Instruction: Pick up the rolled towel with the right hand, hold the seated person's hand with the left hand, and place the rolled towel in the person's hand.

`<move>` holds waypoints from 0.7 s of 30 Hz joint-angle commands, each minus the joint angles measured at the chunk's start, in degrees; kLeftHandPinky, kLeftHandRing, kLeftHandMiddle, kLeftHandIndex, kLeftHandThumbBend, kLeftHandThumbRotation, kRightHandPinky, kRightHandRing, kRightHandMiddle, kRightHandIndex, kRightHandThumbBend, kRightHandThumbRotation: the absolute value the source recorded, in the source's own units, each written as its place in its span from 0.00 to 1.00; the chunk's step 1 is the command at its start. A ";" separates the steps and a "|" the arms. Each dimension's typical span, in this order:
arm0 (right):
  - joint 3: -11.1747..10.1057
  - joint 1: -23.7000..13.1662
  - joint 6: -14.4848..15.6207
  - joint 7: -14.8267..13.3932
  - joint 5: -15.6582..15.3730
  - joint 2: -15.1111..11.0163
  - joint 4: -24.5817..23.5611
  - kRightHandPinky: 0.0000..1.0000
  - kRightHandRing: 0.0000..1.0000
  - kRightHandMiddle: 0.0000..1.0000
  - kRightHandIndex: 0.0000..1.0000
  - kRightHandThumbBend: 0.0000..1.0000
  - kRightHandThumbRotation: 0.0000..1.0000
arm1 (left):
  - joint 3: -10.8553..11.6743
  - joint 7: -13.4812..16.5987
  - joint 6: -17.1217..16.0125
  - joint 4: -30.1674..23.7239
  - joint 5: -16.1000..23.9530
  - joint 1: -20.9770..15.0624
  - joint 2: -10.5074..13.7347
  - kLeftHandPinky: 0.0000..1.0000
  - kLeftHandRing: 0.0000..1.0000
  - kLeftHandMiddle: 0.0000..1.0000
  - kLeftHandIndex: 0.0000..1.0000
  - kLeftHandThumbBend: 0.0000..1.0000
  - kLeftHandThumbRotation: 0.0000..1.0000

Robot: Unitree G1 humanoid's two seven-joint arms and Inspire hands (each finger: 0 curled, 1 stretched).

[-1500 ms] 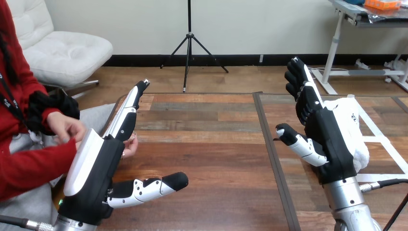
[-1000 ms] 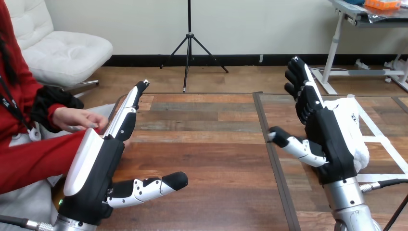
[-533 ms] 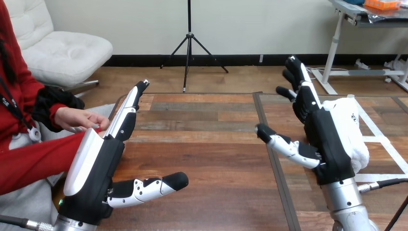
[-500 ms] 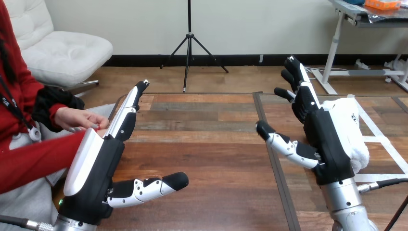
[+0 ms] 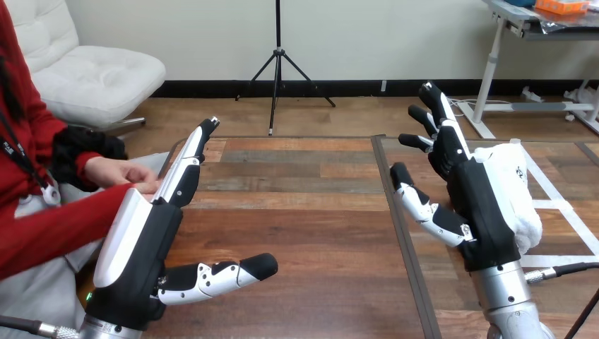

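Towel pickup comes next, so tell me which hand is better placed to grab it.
Right. The right hand stands open just beside the rolled towel at the right of the table; the left hand is far across it, by the person's hand.

Towel [image 5: 520,185] part-hidden behind R hand [image 5: 482,206]; person's hand [image 5: 119,171] partly behind L hand [image 5: 139,244].

**Fanning open at 3 o'clock, sliding in at 9**

Spread the fingers [image 5: 438,104] of the right hand [image 5: 484,205] apart into a fan, after holding them bunched together a second and a half ago. Swung its thumb [image 5: 424,208] out toward 9 o'clock, then up toward 11. At the 9 o'clock side, the person's hand [image 5: 127,171] stayed curled, fingertips now just beside the left hand [image 5: 141,247]. Withdrew the other hand from behind that palm.
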 commanded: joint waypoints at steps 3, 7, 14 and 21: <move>-0.42 -4.86 -1.19 -1.13 -0.39 -0.76 0.03 0.84 0.95 1.00 0.99 0.25 0.26 | 0.50 0.10 -0.16 -1.48 -1.30 -3.20 -0.22 0.92 0.98 1.00 1.00 1.00 0.66; -0.16 -5.02 -1.32 -0.18 0.85 -0.65 0.33 0.85 0.96 1.00 0.99 0.28 0.30 | 0.56 0.36 -0.44 -1.28 -0.94 -3.39 -0.29 0.92 0.98 1.00 1.00 1.00 0.67; 0.74 -5.21 -0.52 5.45 8.11 0.41 0.51 0.86 0.97 1.00 0.99 0.50 0.38 | 0.46 0.39 -0.69 -0.99 -1.05 -3.63 -0.36 0.92 0.97 1.00 1.00 1.00 0.66; 0.58 -4.96 1.39 8.66 11.78 0.86 -0.28 0.87 0.98 1.00 1.00 0.84 0.47 | 0.32 0.01 -0.25 -1.28 -1.53 -3.43 -0.38 0.92 0.98 1.00 1.00 1.00 0.66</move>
